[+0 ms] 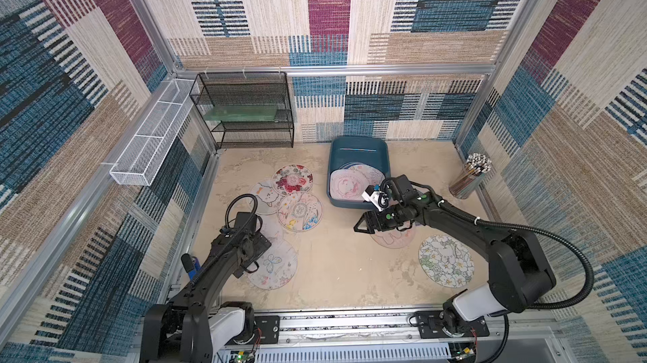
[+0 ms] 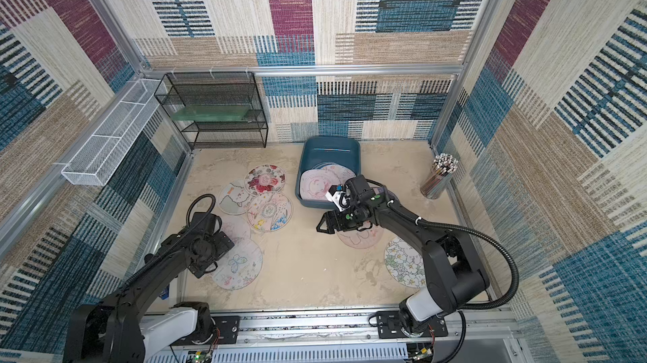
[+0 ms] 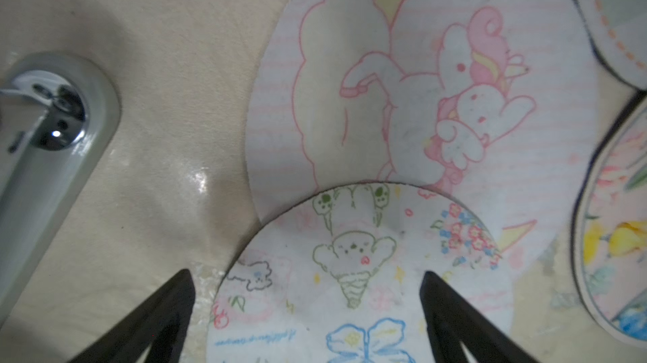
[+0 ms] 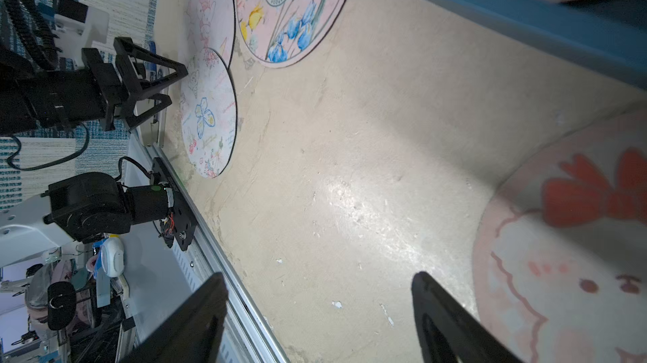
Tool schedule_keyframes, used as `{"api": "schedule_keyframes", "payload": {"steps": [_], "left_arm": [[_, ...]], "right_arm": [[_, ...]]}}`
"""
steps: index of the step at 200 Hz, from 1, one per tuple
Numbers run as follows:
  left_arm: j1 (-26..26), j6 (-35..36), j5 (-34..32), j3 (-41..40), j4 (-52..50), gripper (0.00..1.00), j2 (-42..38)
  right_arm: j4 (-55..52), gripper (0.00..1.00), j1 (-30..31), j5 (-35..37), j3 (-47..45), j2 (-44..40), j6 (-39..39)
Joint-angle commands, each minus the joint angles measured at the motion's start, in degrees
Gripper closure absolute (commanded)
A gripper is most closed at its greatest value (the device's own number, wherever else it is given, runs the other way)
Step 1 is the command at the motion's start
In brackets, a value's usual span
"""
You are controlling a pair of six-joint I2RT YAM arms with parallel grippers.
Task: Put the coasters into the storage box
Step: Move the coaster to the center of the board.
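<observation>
Closest to the lens is my left pincer (image 3: 305, 275), released and empty. Its black tips are spread wide over the far part of the butterfly coaster (image 3: 350, 263). Whether they touch the mat, I cannot tell. That coaster overlaps the near edge of the pink unicorn coaster (image 3: 385, 81). Farther back on the left lie three more, crowded together: the tulip coaster (image 1: 299, 211), the rose coaster (image 1: 292, 179) and the white animal coaster (image 1: 265, 198).

My right pincer (image 4: 318, 275) is released too, with nothing between its tips. It points left above the bare table (image 4: 350, 168). The storage box (image 1: 357, 147) sits just beyond it on the far side, and a stack of coasters (image 1: 345, 186) already lies inside. A pale pink coaster (image 1: 394, 240) lies just right of the tips, partly under my right wrist. The white blossom coaster (image 1: 445, 261) lies flat at the near right — well apart from both pincers.
</observation>
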Motion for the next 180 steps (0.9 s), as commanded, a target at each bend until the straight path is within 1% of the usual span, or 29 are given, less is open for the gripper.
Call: {"api": "schedule_keyframes", "payload": {"steps": [1, 20, 42, 63, 87, 107, 122, 153, 180], "left_arm": [[0.3, 1.3, 5.7, -2.8, 6.1, 0.01, -0.2], [0.2, 0.7, 10.2, -4.8, 8.5, 0.01, 0.0], [0.2, 1.2, 14.0, -5.9, 8.3, 0.01, -1.4], [-0.2, 1.8, 18.7, -6.0, 6.9, 0.01, -3.3], [-2.3, 1.6, 22.4, -5.7, 4.2, 0.01, -5.1], [-5.5, 0.6, 24.4, -5.8, 3.2, 0.01, -5.8], [-9.3, -0.4, 25.0, -5.5, 3.2, 0.01, -4.9], [-17.3, -1.8, 24.9, -3.6, 4.8, 0.01, -0.1], [-22.0, -2.6, 25.1, -1.2, 7.2, 0.01, 4.8]], "right_arm": [[1.1, 0.15, -0.2, -1.2, 0.6, 0.2, 0.4], [0.9, 0.15, -0.3, -1.2, 1.0, 0.4, 0.3], [0.9, 0.15, -0.3, -1.3, 1.3, 0.6, 0.3], [0.8, 0.15, -0.3, -1.1, 1.3, 0.9, 0.3], [1.1, 0.15, -0.3, -1.0, 1.2, 1.3, 0.3], [1.3, 0.15, 0.1, -0.9, 1.4, 2.1, 0.4], [1.7, 0.15, 0.7, -0.9, 1.8, 2.8, 0.6], [2.3, 0.15, 2.4, -0.5, 2.8, 4.7, 1.4], [2.8, 0.15, 4.2, -0.3, 3.0, 5.6, 2.6]]}}
